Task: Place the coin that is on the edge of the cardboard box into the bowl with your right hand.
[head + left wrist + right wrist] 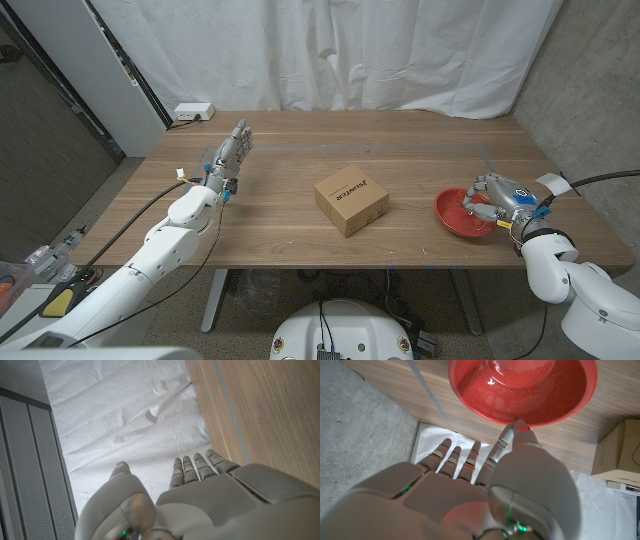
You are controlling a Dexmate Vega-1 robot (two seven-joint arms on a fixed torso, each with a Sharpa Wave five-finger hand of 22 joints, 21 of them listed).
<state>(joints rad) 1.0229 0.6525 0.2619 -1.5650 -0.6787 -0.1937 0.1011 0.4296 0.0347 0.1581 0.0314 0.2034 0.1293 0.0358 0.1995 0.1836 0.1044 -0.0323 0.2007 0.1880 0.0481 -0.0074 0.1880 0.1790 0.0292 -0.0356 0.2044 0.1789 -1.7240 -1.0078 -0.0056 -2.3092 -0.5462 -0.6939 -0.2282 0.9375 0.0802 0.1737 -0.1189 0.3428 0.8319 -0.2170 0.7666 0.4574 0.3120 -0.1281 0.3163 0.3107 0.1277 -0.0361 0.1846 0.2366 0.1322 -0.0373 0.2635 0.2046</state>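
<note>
The red bowl [462, 214] sits near the table's right edge, and its glossy inside [530, 390] shows no coin that I can make out. My right hand [497, 197] hovers over the bowl's right side with its fingers [455, 460] bent, holding nothing I can see; the thumb tip is at the bowl's rim. The cardboard box [351, 200] stands at the table's middle, its corner [619, 455] also in the right wrist view. I see no coin on its top. My left hand [232, 152] is raised at the left with its fingers [195, 467] extended and open.
A white power strip [192, 112] lies at the table's far left corner. A white paper label [548, 182] hangs on the cable by my right wrist. A white curtain [340, 50] hangs behind the table.
</note>
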